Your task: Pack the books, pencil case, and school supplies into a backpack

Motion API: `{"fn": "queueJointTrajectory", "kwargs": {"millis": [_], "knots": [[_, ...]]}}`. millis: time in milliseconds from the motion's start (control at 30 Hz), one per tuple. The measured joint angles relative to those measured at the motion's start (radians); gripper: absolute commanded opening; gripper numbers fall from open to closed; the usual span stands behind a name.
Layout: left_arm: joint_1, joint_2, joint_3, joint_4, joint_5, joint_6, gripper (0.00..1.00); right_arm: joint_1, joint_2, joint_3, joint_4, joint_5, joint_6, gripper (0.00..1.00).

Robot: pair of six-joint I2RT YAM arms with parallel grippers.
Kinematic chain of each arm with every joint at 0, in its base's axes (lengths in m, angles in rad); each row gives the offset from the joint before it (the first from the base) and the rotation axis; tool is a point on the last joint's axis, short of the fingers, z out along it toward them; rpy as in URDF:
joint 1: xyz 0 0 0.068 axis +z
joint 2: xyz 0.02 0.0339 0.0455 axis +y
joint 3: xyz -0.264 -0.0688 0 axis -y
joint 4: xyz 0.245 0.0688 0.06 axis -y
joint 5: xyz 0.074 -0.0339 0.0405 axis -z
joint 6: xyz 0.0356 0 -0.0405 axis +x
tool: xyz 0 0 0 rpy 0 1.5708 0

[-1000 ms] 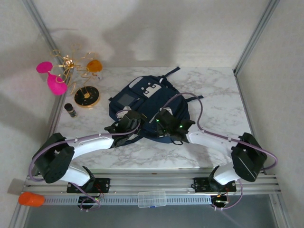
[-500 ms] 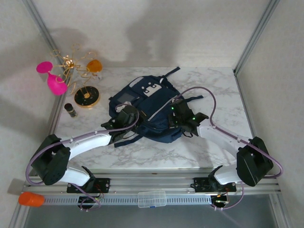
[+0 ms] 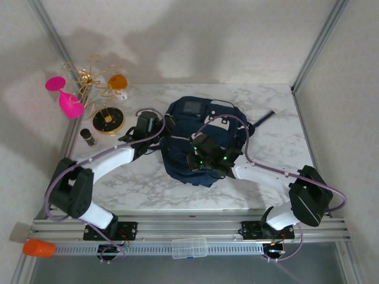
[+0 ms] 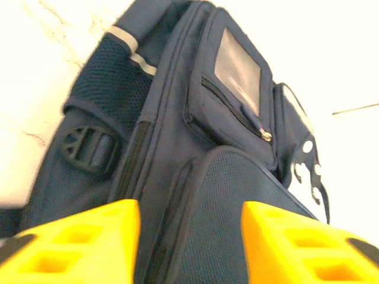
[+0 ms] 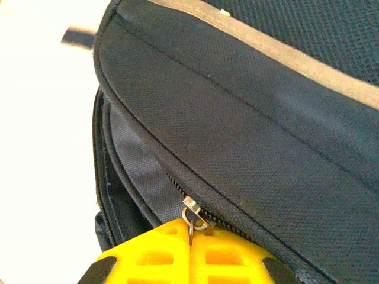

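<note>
The right end effector [image 5: 190,239] is clenched on the zipper pull [image 5: 193,212] of the backpack [image 3: 177,160]. The left end effector [image 4: 190,234] is released. Unbraced, the backpack may drag instead of unzipping, or the pull may slip.

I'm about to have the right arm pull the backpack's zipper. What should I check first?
1. Right pincer shut on the zipper pull: ok.
2. Left pincer bracing the backpack: not ok, it is open and grips nothing.
3. Zip parted beside the pull, grey lining showing, no fabric caught at the slider: ok.
4. Backpack lying wholly on the table: ok.
5. Books inside: cannot tell.
</note>
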Motion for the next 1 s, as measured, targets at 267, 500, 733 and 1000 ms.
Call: {"fn": "queueJointTrajectory", "kwargs": {"millis": [267, 500, 733, 1000], "knots": [[-0.11, -0.179, -0.172, 0.056, 0.003, -0.205, 0.63, -0.013, 0.003, 0.004, 0.01, -0.015, 0.013, 0.0], [-0.238, -0.062, -0.19, 0.105, -0.043, -0.382, 0.49, -0.014, 0.003, 0.004, 0.011, -0.016, 0.013, 0.0], [-0.262, 0.004, -0.177, 0.108, -0.129, -0.485, 0.18, -0.02, 0.01, 0.004, 0.009, -0.015, 0.013, 0.0], [-0.25, -0.008, -0.141, 0.058, -0.174, -0.483, 0.0, -0.025, -0.002, -0.01, -0.011, 0.03, 0.025, 0.0]]}}
